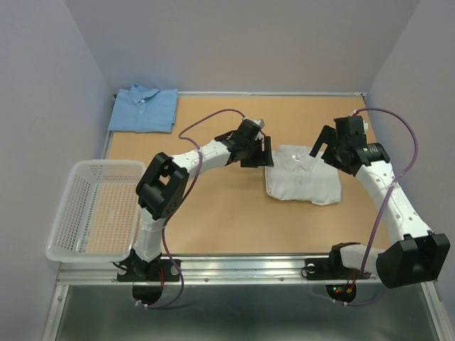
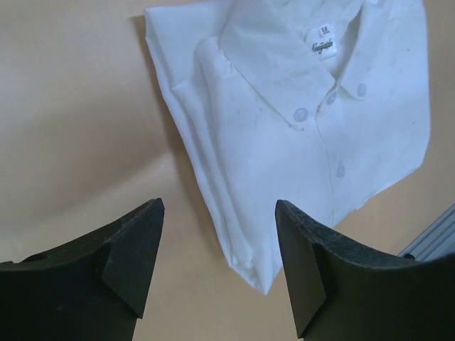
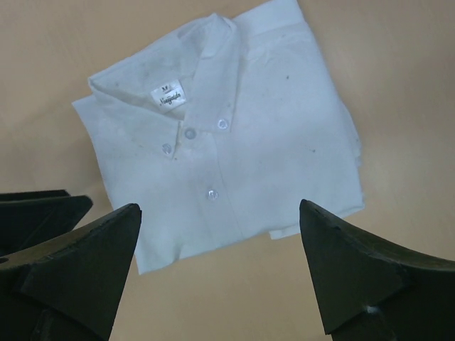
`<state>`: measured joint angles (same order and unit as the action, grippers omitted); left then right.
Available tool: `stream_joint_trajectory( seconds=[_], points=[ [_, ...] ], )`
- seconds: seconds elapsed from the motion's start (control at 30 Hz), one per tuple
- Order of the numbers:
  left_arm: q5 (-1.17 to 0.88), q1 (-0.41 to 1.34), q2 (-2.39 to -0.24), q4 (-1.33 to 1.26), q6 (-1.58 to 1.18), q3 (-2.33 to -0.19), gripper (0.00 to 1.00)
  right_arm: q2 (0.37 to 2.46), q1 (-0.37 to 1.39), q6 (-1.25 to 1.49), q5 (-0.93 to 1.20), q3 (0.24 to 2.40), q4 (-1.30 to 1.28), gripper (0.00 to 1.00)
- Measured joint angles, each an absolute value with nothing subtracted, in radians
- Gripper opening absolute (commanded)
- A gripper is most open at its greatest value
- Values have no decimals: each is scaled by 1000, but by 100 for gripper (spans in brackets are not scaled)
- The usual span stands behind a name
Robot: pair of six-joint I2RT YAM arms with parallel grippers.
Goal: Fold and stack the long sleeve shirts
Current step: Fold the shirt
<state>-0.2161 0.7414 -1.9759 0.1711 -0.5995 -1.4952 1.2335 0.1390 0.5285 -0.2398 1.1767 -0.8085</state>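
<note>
You are looking at a table [image 1: 213, 220] with one folded shirt [image 1: 303, 183] lying right of centre. The left arm [image 1: 202, 155] is reaching in at its left side, the right arm [image 1: 384, 188] at its far right corner. A second folded shirt [image 1: 144, 109] is lying in the far left corner, and a basket [image 1: 89, 253] is sitting at the left edge, nearer you.

A white plastic mesh basket [image 1: 92, 253] stands at about 8 o'clock on the brown, cork-like table [image 1: 220, 220], at its left edge. The brown top shows through the mesh floor. A ribbed metal rail [image 1: 242, 266] runs along the table's edge at 6 o'clock, and a grey metal sheet [image 1: 249, 316] lies below it. Plain pale walls [image 1: 249, 42] close the scene at 9, 12 and 3 o'clock.
</note>
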Motion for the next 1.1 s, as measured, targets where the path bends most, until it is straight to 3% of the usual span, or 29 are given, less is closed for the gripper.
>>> stream_joint_trajectory(
  seconds=[0.1,0.23,0.3,0.33,0.4,0.47,0.73,0.87,1.1],
  points=[
    [-195,779,-2080,212,-599,-1585,71,1171,139,551,-215,1102,-791,98],
    [-161,812,-2151,251,-599,-1657,58,1131,139,559,-183,1057,-773,98],
    [-143,822,-2166,258,-599,-1660,44,1121,139,558,-169,1043,-770,98],
    [-134,823,-2173,265,-600,-1660,32,1118,139,558,-164,1038,-768,98],
    [-120,822,-2180,269,-603,-1655,30,1113,139,554,-159,1033,-764,98],
    [-107,822,-2180,268,-605,-1642,9,1111,139,552,-156,1033,-759,98],
    [-100,795,-2107,153,-611,-1472,9,1111,139,517,-112,1032,-743,96],
    [-99,757,-2012,126,-583,-1334,10,1121,139,501,-66,1026,-719,91],
    [-43,710,-1919,187,-466,-1262,17,1153,139,499,168,947,-619,86]
  ],
)
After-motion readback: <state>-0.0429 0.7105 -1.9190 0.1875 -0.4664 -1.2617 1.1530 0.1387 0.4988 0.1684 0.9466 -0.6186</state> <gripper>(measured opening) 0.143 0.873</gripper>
